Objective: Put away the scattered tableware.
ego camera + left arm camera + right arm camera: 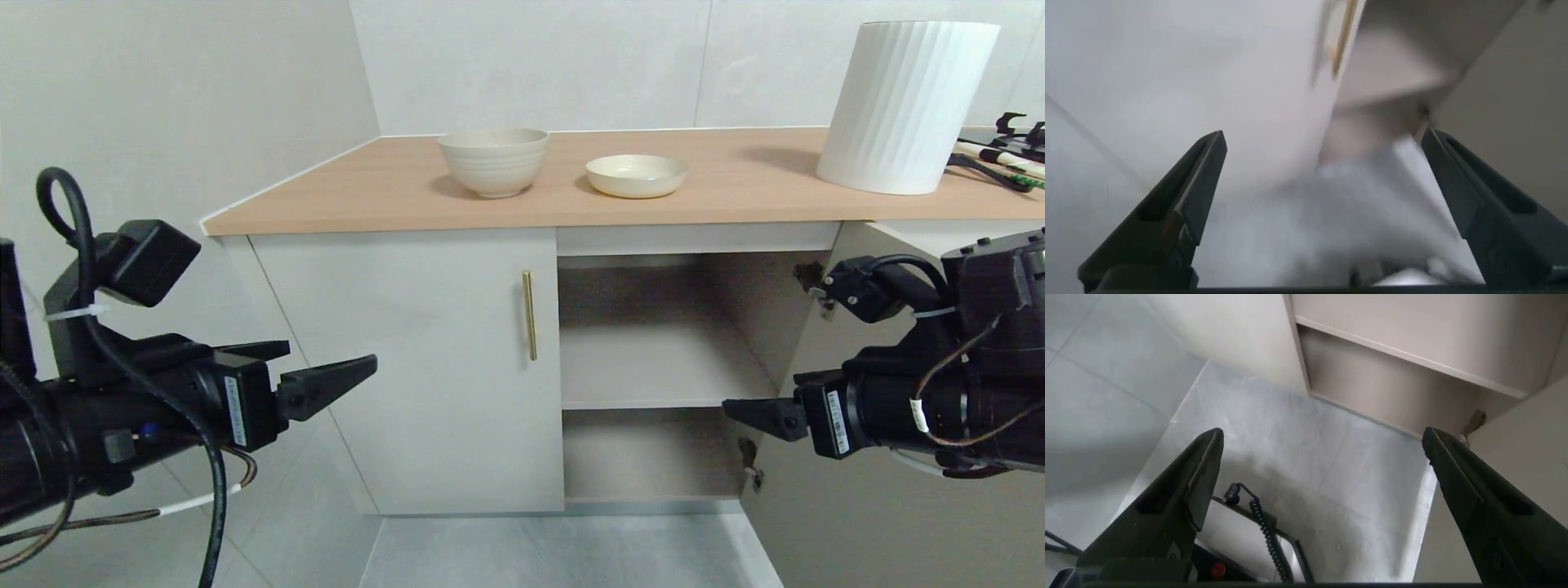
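A bowl [493,161] and a shallow dish [637,175] sit apart on the worktop [735,192], upper middle. Low at either side, the left pincer [1323,135] and right pincer [1323,433] are spread, empty.

Wood-grain countertop [735,192] — matt and smooth. The bowl [493,161] looks like cream ceramic, faintly ridged outside, with a soft sheen; the shallow dish [637,175] at its three o'clock has the same glazed cream finish. At the dish's two o'clock, a white container [906,106] — matt, fluted wall. The cabinet door [408,367] is a smooth, matt, pale panel, and its handle [530,315] is brass-coloured metal. Smooth grey tile covers the floor [555,555].
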Tool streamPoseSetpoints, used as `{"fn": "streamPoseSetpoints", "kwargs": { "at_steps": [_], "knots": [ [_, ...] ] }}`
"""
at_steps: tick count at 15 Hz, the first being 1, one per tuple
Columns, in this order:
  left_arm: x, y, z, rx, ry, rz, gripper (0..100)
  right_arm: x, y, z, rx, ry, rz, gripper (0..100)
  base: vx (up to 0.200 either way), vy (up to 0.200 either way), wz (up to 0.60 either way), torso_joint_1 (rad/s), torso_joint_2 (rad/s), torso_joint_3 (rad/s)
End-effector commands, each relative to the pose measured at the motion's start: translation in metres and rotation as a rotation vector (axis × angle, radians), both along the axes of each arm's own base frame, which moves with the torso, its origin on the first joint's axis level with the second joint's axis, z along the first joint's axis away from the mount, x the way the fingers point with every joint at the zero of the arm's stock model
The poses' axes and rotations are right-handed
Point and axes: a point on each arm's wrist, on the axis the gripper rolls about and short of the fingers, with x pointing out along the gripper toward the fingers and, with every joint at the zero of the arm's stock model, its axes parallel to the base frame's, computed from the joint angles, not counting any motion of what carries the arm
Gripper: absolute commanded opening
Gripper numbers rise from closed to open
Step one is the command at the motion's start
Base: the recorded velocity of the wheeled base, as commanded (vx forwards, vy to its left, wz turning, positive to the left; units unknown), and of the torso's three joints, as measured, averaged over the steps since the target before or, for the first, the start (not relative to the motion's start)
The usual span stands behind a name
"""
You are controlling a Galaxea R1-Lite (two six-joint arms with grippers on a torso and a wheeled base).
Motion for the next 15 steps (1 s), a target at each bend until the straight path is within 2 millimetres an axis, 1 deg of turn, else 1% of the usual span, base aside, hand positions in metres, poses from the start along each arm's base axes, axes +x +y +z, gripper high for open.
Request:
{"fn": "streamPoseSetpoints", "kwargs": {
  "at_steps": [1, 2, 9, 15],
  "knots": [
    [-0.0064, 0.0038, 0.0163, -0.02, -0.048, 0.01, 100, -0.0018, -0.0006, 0.0035, 0.008, -0.013, 0.0, 100, 0.0, 0.0, 0.0, 0.0, 0.0, 0.0],
    [-0.0096, 0.0048, 0.02, -0.025, -0.064, 0.01, 100, -0.0015, -0.0006, 0.004, 0.008, -0.017, -0.004, 100, 0.0, 0.0, 0.0, 0.0, 0.0, 0.0],
    [-0.009, 0.0053, 0.0195, -0.021, -0.063, 0.014, 100, -0.0033, -0.0017, 0.0072, 0.01, -0.03, -0.005, 100, 0.0, 0.0, 0.0, 0.0, 0.0, 0.0],
    [-0.0074, 0.0087, 0.0197, -0.019, -0.063, 0.035, 100, -0.0035, -0.0018, 0.0064, -0.002, -0.033, 0.002, 100, 0.2, 0.0, 0.0, 0.004, 0.01, 0.002]
  ]
}}
